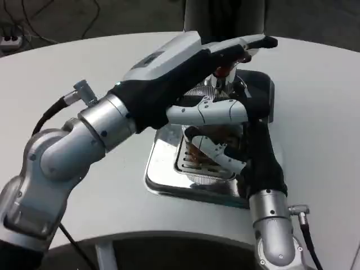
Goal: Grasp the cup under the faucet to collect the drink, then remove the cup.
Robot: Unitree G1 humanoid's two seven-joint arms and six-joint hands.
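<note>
A clear cup (203, 147) with some brown drink in it stands on the ribbed grate of the silver drip tray (163, 179), directly under the faucet (224, 72) with its red-marked spout. My right hand (252, 147) comes up from the bottom right and reaches around the cup from its right side, with white fingers (220, 156) still open across the cup's front. My left hand (188, 64) reaches in from the left and lies over the faucet's top. Its fingers (256, 43) stretch past the tap, and a white finger (208, 112) crosses below it, hiding the cup's rim.
The drip tray's dark machine base (264, 93) sits behind the faucet. The white round table (315, 112) spreads to both sides. My left forearm (84, 135) crosses the table's left half. Cables and a power strip (10, 40) lie on the floor at the far left.
</note>
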